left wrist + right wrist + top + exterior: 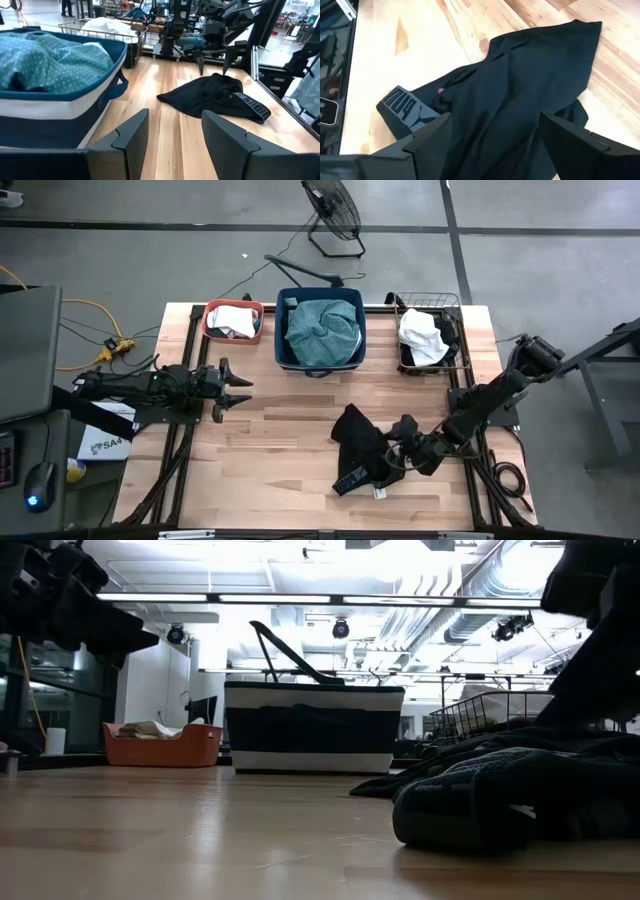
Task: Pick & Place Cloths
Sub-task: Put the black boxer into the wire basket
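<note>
The right gripper (pixel 398 448) has its fingers spread wide, one to either side of the black garment (pixel 358 448) and low over it, pinching nothing that I can see. That garment lies crumpled on the wooden table (pixel 280 430), right of centre and toward the near edge, its grey lettered waistband (pixel 404 106) trailing out on the near side. The right arm runs back from it to the table's right edge.

The left gripper (pixel 237 386) also has its fingers apart and holds nothing; it hovers over the left side of the table, pointing toward the middle.

Along the far edge stand three containers: an orange basin (pixel 209 314) on the left with white and dark cloth in it, a navy tub (pixel 320 362) in the middle holding the teal garment (pixel 322 330), and a wire basket (pixel 455 305) on the right with a white cloth (pixel 420 337).
</note>
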Robot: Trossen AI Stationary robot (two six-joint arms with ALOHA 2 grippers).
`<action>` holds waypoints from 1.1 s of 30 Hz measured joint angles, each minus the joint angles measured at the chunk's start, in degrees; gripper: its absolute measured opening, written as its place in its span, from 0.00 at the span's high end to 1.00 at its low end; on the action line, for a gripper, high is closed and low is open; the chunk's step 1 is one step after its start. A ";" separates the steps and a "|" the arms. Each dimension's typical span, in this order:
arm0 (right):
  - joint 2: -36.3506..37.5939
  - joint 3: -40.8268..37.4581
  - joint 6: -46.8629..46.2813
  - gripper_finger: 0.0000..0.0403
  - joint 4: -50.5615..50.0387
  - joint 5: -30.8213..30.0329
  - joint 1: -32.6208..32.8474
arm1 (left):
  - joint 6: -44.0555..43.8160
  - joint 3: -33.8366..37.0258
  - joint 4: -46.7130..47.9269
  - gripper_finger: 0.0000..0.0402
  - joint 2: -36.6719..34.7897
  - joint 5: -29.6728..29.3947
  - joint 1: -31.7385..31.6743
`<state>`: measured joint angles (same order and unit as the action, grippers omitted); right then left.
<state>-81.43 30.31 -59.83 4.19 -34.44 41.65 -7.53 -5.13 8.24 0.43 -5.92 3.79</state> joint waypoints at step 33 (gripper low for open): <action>-14.45 -2.82 26.52 0.29 21.33 6.91 -7.80 | 1.26 -0.13 2.06 0.55 0.17 -1.11 0.00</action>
<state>-95.87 27.49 -33.31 25.51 -27.54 33.85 -6.26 -5.26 10.31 0.60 -7.03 3.79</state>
